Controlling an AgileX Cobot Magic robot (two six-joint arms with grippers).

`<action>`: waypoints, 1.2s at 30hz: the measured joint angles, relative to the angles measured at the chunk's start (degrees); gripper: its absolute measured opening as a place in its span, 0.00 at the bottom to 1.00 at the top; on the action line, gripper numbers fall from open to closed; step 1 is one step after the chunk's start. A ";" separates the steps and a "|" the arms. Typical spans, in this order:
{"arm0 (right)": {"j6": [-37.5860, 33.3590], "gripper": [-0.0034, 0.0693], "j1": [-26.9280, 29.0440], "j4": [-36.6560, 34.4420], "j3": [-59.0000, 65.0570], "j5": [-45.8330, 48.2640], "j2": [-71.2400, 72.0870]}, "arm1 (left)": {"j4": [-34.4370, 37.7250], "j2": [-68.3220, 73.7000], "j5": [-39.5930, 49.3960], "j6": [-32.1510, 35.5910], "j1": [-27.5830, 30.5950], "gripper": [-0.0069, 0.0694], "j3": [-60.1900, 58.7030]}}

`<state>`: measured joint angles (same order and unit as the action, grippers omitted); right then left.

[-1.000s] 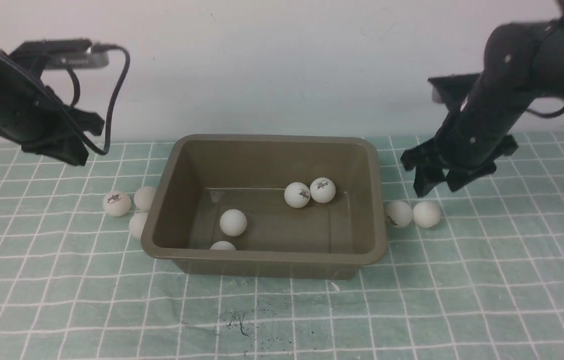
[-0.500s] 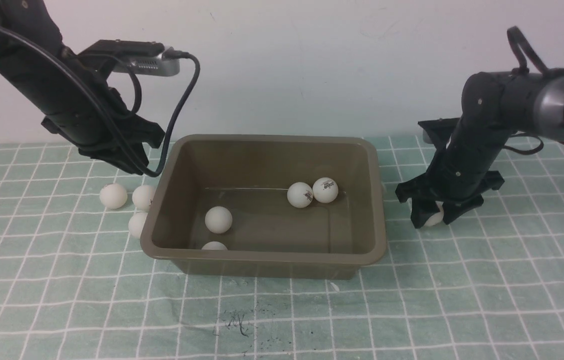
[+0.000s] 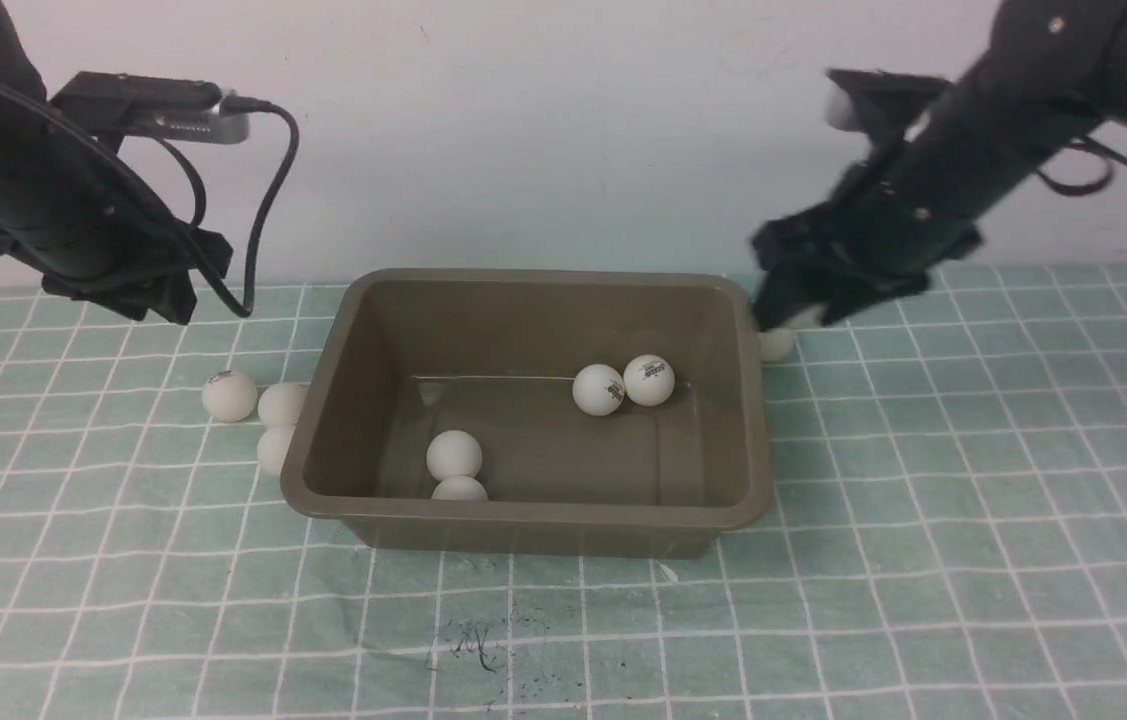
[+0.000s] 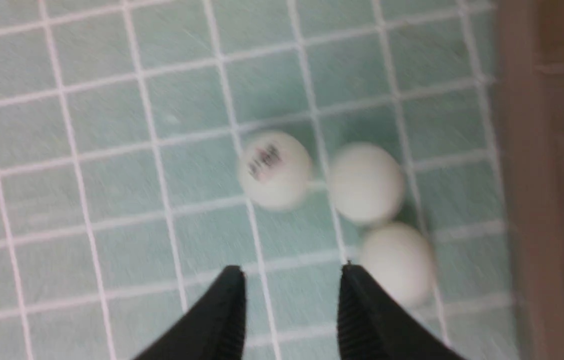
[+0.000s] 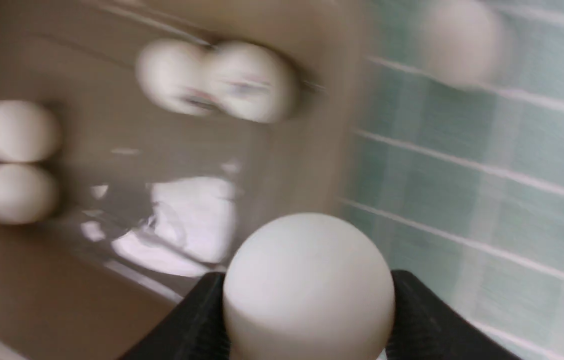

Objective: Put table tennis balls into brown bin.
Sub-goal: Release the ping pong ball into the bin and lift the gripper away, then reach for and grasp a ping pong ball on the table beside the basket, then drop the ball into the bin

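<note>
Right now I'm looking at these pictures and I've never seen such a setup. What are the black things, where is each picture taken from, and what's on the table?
It is a robot with two arms, each ending in a two-finger gripper. The wide picture looks forward from between the arms; the other two come from wrist cameras. A brown bin holding four table tennis balls sits on a green checked mat. Three balls lie beside it, near the open left gripper. The right gripper pinches one ball; another ball lies loose nearby.
</note>
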<state>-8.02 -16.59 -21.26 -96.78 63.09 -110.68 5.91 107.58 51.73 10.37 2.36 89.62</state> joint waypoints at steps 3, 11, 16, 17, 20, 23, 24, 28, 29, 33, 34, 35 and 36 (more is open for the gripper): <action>-2.43 0.54 -4.06 -1.04 0.00 -1.97 -0.52 | 0.59 3.50 -3.44 -0.92 0.65 0.59 0.00; -3.34 0.90 -7.04 3.61 -3.77 -2.54 -0.75 | 1.45 13.73 -10.68 -3.42 0.47 0.77 0.00; -2.34 0.91 -6.22 7.18 -6.46 -1.09 1.48 | 1.45 15.95 -12.20 -5.71 0.57 0.64 0.00; -2.34 0.91 -6.15 7.55 -6.62 -1.09 1.72 | 1.45 15.95 -12.20 -5.76 0.57 0.62 0.00; -1.16 0.86 -5.26 11.13 -7.42 -1.21 2.71 | 0.47 15.88 -11.41 -5.76 0.57 0.55 0.65; 2.71 0.82 -2.94 14.24 -7.42 -2.23 2.32 | -1.34 14.12 -8.20 -5.76 0.57 0.55 2.47; 4.11 0.81 -2.17 14.97 -7.42 -2.82 1.99 | -1.35 12.84 -6.70 -5.76 0.57 0.55 3.26; 8.02 0.80 3.69 16.59 -7.42 -8.84 -1.29 | 3.08 6.33 -0.37 -2.97 -0.40 0.55 7.21; 8.68 0.80 4.97 16.41 -7.42 -10.49 -2.54 | 4.76 5.06 0.52 -1.59 -1.18 0.55 7.66; 8.95 0.80 7.79 13.49 -7.42 -15.78 -8.53 | 13.56 2.46 2.29 6.33 -5.52 0.55 8.29; 8.63 0.80 8.06 12.75 -7.42 -17.70 -10.60 | 14.91 2.85 2.95 8.45 -7.10 0.55 8.29; 8.02 0.80 8.11 11.94 -7.42 -19.57 -12.54 | 15.92 3.79 3.69 10.14 -8.57 0.55 8.29; 7.50 0.80 8.11 11.42 -7.42 -20.97 -13.72 | 16.15 4.66 4.09 10.79 -9.71 0.55 8.29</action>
<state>-0.52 -8.48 -9.84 -104.20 42.12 -124.40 22.06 112.24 55.81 21.16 -7.36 97.91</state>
